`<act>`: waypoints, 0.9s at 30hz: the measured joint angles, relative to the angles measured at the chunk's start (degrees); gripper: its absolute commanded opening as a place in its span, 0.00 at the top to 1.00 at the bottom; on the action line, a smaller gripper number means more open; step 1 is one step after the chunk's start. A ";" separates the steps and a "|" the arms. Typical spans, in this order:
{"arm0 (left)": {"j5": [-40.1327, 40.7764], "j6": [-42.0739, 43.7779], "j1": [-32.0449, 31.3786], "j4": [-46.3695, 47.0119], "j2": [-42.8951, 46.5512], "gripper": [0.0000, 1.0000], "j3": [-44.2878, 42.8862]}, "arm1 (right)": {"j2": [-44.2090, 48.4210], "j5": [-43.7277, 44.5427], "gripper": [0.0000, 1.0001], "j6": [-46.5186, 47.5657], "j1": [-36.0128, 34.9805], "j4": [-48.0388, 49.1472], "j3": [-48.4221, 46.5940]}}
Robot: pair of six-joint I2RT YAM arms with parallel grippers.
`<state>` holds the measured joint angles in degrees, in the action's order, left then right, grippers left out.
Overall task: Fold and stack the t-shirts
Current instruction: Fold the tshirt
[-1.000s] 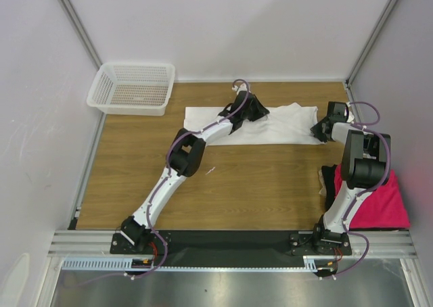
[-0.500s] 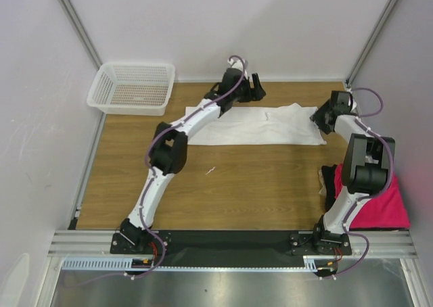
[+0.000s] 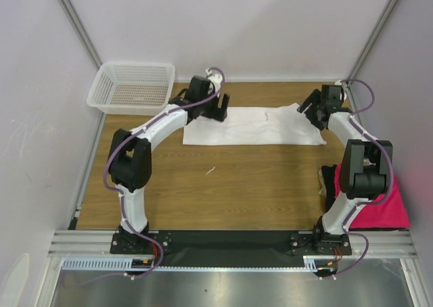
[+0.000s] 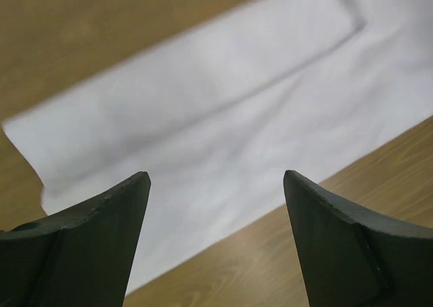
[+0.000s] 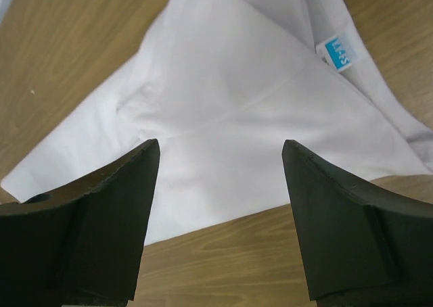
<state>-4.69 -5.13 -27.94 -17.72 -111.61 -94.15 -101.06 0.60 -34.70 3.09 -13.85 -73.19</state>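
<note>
The white t-shirt [image 3: 254, 126] lies flat as a long folded strip across the far part of the table, its blue-white tag [image 5: 336, 53] showing in the right wrist view. My left gripper [image 3: 219, 108] hovers over the strip's left end, open and empty, with the white cloth [image 4: 223, 97] below its fingers. Above the right end my right gripper [image 3: 309, 108] is also open, holding nothing, the white cloth [image 5: 223, 111] beneath it. A magenta-pink t-shirt [image 3: 380, 205] lies at the right edge on top of a black one [image 3: 329, 185].
A white mesh basket [image 3: 132, 88] stands at the far left corner. Bare wooden table [image 3: 237, 185] lies between the white strip and the arm bases. Grey walls close in the left, far and right sides.
Both grippers have opened and let go of the white t-shirt. The left one moved from the strip's middle to its left end; the right one rose a little and stayed over the right end.
</note>
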 measured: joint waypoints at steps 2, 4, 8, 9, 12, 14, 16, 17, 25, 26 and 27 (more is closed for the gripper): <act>0.17 1.88 0.24 -1.70 -0.94 0.14 3.78 | -0.39 -0.02 0.21 -0.48 -0.39 0.00 1.14; 0.48 2.82 0.24 -3.17 -2.43 0.15 5.57 | -1.16 0.00 0.21 -0.87 -0.68 0.00 1.75; 0.72 2.60 0.44 -2.91 -4.31 0.15 6.38 | -3.32 0.17 0.21 -1.29 -1.33 0.46 2.49; 0.98 2.49 0.50 -2.62 -4.50 0.15 6.40 | -3.98 0.22 0.22 -1.29 -1.53 0.81 2.49; 1.57 1.90 0.79 -1.57 -4.66 0.15 6.47 | -5.92 0.31 0.22 -1.33 -1.92 1.57 2.49; 1.77 1.44 0.96 -0.81 -4.66 0.15 6.73 | -7.43 0.46 0.22 -1.36 -2.14 2.05 2.40; 2.29 0.52 1.09 0.15 -4.66 0.15 7.65 | -9.03 0.50 0.22 -1.49 -2.29 2.21 2.19; 2.62 -0.09 1.16 0.48 -4.66 0.15 8.31 | -9.53 0.59 0.23 -1.57 -2.40 2.32 1.88; 2.69 -8.35 2.27 0.68 -5.75 0.16 12.61 | -12.24 1.16 0.23 -1.60 -2.40 3.02 -1.64; 2.64 -9.27 2.32 0.81 -5.75 0.17 13.29 | -12.46 1.18 0.23 -1.53 -2.40 3.02 -1.84; 2.84 -10.40 2.32 1.84 -5.57 0.17 14.01 | -12.85 1.22 0.23 -1.44 -2.40 2.97 -2.27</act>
<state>-1.85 -15.53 -25.63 -15.88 -117.19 -80.14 -113.91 1.83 -36.14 0.69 -10.87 -75.46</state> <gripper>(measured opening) 0.837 0.773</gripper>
